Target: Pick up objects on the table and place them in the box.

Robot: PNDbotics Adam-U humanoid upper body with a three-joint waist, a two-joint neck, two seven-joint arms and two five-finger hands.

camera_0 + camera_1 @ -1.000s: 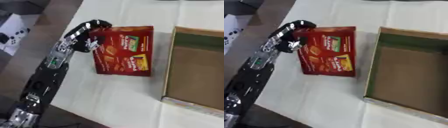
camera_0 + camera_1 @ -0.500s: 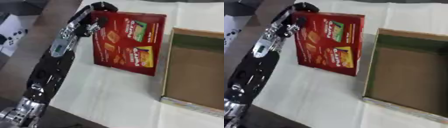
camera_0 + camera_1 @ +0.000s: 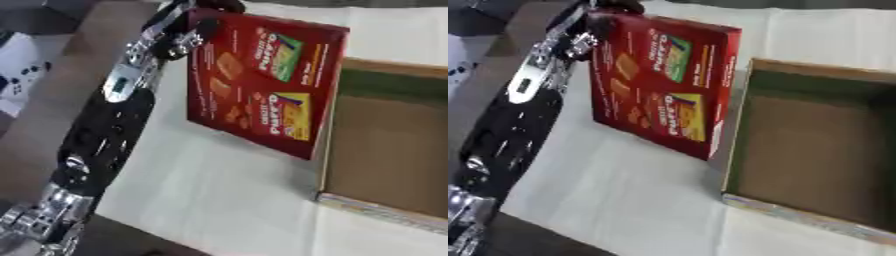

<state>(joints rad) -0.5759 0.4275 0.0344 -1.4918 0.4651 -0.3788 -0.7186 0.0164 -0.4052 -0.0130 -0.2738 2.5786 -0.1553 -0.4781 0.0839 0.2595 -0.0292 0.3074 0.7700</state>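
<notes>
A flat red snack box with yellow and green pictures hangs lifted above the white table, tilted, its lower right corner close to the left wall of the open cardboard box. My left hand is shut on the red box's upper left edge, fingers curled round it. The black and silver left arm runs down to the lower left corner. The right hand shows in no view.
The white tablecloth covers the table; its left edge borders a brown wooden surface. A white object lies off the table at far left. The cardboard box's inside is brown with a dark green upper wall.
My left hand has lifted the red box off the table and carried it up and to the right, toward the cardboard box. The box now looks larger and nearer the camera.
</notes>
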